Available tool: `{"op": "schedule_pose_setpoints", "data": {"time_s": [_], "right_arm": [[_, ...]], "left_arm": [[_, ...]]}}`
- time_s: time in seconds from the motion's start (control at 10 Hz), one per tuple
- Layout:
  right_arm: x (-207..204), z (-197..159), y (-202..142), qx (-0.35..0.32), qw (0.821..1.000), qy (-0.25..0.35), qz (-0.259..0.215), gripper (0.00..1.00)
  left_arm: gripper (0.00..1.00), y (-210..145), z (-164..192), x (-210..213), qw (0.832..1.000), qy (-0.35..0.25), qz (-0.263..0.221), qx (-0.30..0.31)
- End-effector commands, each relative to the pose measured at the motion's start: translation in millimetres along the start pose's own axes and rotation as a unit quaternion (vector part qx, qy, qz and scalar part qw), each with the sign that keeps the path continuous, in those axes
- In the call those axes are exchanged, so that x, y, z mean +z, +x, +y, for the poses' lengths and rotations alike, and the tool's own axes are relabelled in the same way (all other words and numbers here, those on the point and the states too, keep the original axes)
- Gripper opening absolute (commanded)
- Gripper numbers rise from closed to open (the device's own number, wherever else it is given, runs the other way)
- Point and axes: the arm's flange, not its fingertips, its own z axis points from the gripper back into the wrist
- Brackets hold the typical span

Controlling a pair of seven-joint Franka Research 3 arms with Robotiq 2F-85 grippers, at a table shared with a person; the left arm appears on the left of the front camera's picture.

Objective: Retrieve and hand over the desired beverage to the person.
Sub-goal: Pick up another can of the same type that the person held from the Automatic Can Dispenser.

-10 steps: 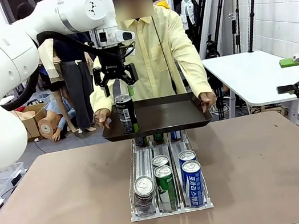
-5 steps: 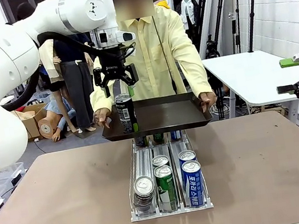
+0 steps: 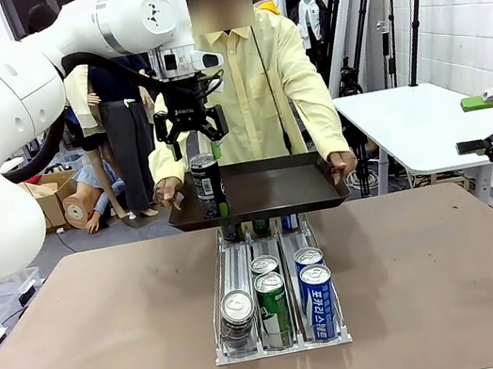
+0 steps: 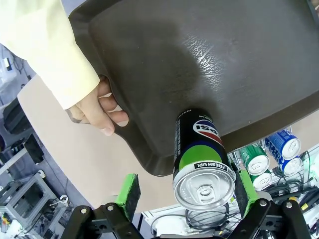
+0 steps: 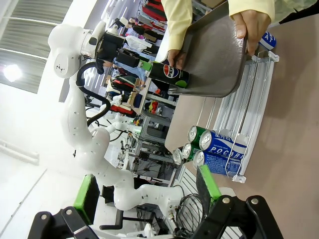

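Right now, the person (image 3: 252, 78) in the loose pale-yellow shirt is standing at the far side of the brown table (image 3: 103, 344) and holding a dark brown rectangular tray (image 3: 276, 189) above it. One hand (image 3: 168, 194) is gripping the end on the robot's left, and the other hand (image 3: 343, 164) is gripping the opposite end.

A tall black can with a Pepsi logo, a green band and a silver lid (image 3: 209, 186) is standing upright on the tray, close to the corner by the first hand. The left wrist view is looking down on this can (image 4: 202, 159) near the tray's (image 4: 224, 59) rim, with the person's fingers (image 4: 102, 107) curling over the edge beside it.

The left gripper (image 3: 192, 137) is hanging directly over the can with its jaws spread apart and nothing clamped. In its own camera the left gripper (image 4: 187, 180) is straddling the can, one green pad (image 4: 128, 191) standing clear of it and the other (image 4: 244, 185) sitting just beside it.

Below the tray, a three-lane wire can rack (image 3: 284, 345) is resting on the table, carrying a silver-topped can (image 3: 237, 308), green cans (image 3: 271, 297) and blue cans (image 3: 317, 289).

The right gripper (image 3: 473, 124) is hovering off to the robot's right, well apart from the tray, its jaws open and holding nothing. Its wrist camera is showing the right gripper (image 5: 148, 191) with both green pads parted.
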Motion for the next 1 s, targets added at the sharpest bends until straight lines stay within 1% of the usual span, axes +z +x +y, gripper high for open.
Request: {"op": "schedule_pose_setpoints", "data": {"time_s": [0.0,0.5,0.7,0.8,0.9], "right_arm": [[0.5,0.8,0.2,-0.004,1.000,0.006,0.000,1.00],[0.5,0.8,0.2,-0.004,1.000,0.006,0.000,1.00],[0.5,0.8,0.2,-0.004,1.000,0.006,0.000,1.00],[0.5,0.8,0.2,-0.004,1.000,0.006,0.000,1.00],[0.5,0.8,0.2,-0.004,1.000,0.006,0.000,1.00]], "left_arm": [[1.00,-0.1,0.6,1.1,1.000,0.000,-0.001,0.001],[1.00,0.0,0.0,0.0,1.000,0.000,0.000,0.000],[1.00,-16.5,27.9,15.3,0.996,-0.083,-0.025,0.022],[1.00,-29.9,45.1,18.1,0.991,-0.122,-0.038,0.028],[1.00,-43.1,60.0,21.2,0.985,-0.155,-0.064,0.037]]}}
